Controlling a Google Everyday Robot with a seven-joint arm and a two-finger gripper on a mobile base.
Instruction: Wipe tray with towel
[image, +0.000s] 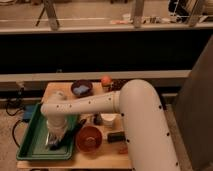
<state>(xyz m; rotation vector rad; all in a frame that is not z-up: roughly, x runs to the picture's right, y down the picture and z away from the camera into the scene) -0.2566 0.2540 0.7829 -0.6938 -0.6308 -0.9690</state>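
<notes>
The green tray (31, 134) lies on the left of the wooden table. My white arm reaches across from the right, and the gripper (54, 144) points down into the tray's near right part. It is shut on a small pale blue-white towel (51, 146), which rests against the tray floor. The wrist hides most of the towel.
An orange bowl (89, 139) stands just right of the tray, close to my wrist. Behind are a dark bowl with something blue in it (81, 88), an orange ball (105, 80) and a white cup (107, 119). A black object (116, 136) lies at the front right. A blue box (28, 113) and cables sit left of the table.
</notes>
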